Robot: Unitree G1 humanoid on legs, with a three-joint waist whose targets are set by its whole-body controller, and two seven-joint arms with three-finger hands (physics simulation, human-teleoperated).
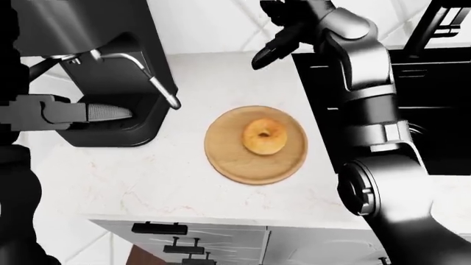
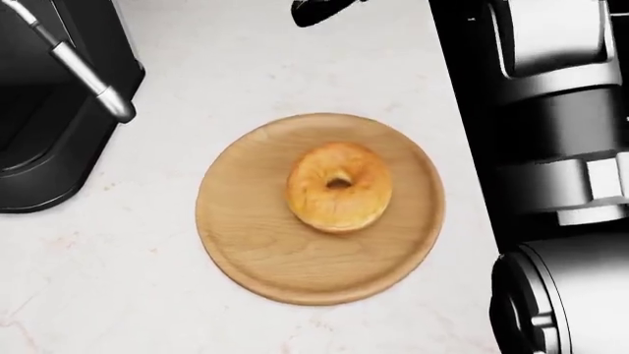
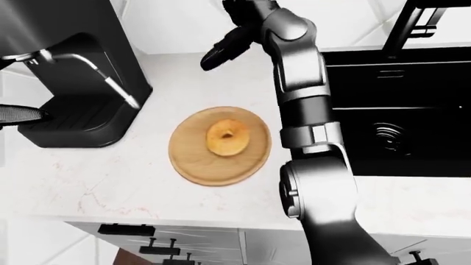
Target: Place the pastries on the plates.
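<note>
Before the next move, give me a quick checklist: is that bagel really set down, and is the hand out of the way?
1. Bagel lying flat on the wooden plate: ok.
2. Bagel inside the plate's rim: ok.
3. Right hand clear of the bagel, fingers empty: ok.
4. Coffee machine's wand clear of the plate: ok.
5. Left hand's state: cannot tell, not in view.
6. More pastries or plates to serve: cannot tell, none in view.

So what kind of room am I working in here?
Most likely a kitchen, rendered in simulation: a pale marble-look counter with drawers below, a black espresso machine with a steam wand, and a black sink with a faucet. The bagel-like pastry lies on a wooden plate.
</note>
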